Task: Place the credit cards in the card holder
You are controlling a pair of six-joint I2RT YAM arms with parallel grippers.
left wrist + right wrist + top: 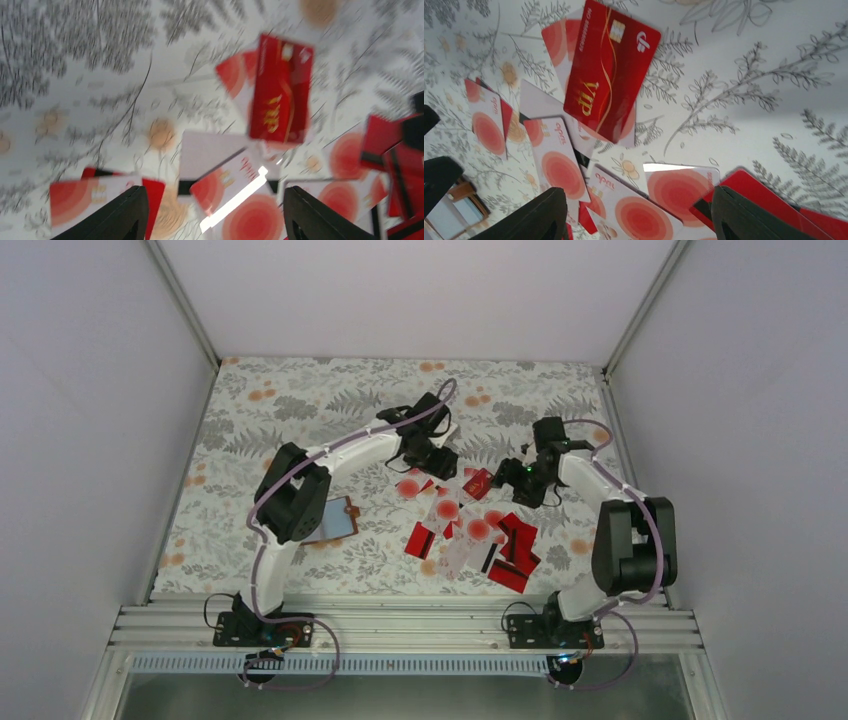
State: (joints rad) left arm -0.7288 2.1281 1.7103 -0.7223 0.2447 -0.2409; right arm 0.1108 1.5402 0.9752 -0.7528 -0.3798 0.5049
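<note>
The credit cards (470,530) lie scattered and partly overlapping on the floral cloth (300,410), centre-right, and the card holder (338,518) lies open well apart on the left. The left gripper (215,200) and right gripper (636,200) both hang over the pile w/ fingers spread, nothing between them. The cards look light, thin, stiff and prob. slippery, so I would pinch one by a raised edge, e.g. the red VIP card (609,70), which rests on others.

Left wrist view is smeared: the credit cards (280,95) blur, lettering unreadable. From above, the card holder (336,521) sits half hidden behind the left arm (295,502), its left part covered.
</note>
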